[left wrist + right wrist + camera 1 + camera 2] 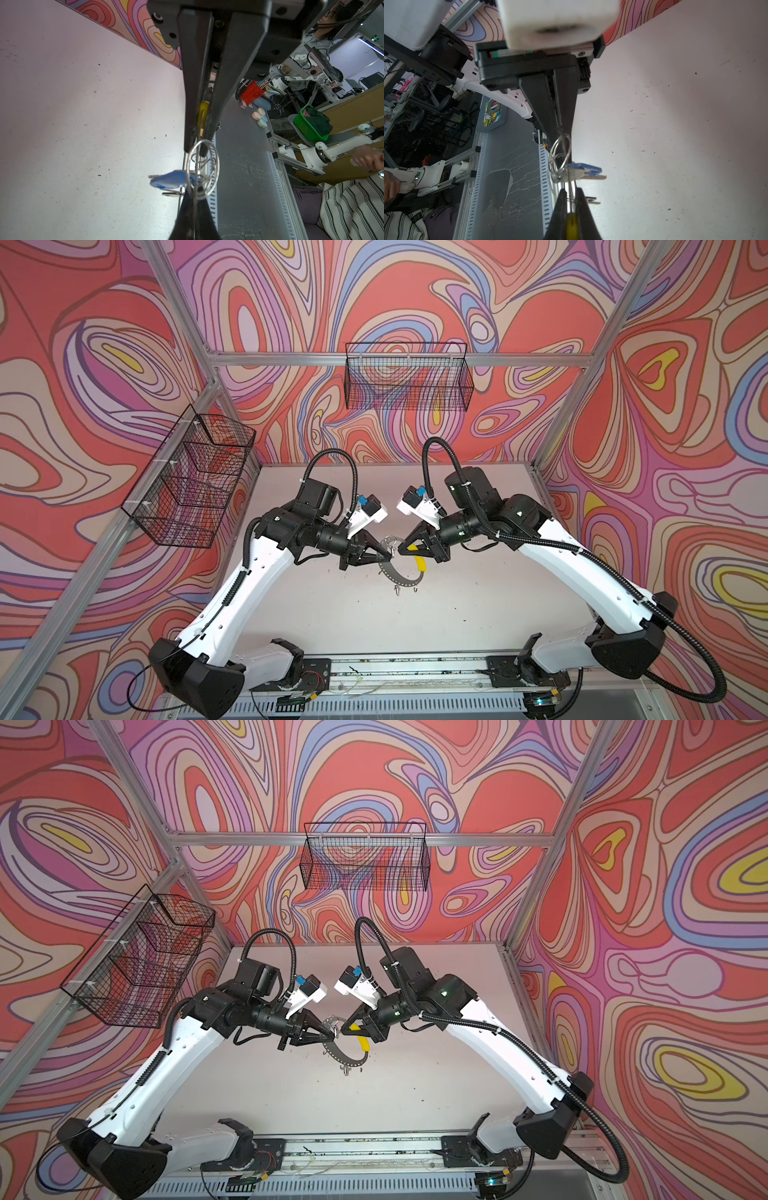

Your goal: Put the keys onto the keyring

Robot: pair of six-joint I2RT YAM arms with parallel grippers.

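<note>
The left gripper (390, 558) is pinched tight on the grey band of the keyring (395, 580). The right gripper (400, 549), nearly tip to tip with it, is clamped on the hoop's yellow segment (419, 563). Between the tips hangs a split ring (202, 169) with the blue-tagged key (170, 180). The key's long axis is roughly level, crosswise to the band, and reaches toward the back wall (374, 439). A second key (592, 201) shows edge-on just beside it. The hoop is held above mid-table (332, 614) and curves toward the front rail (415, 668), with bare tabletop all round and the edges well apart.
</note>
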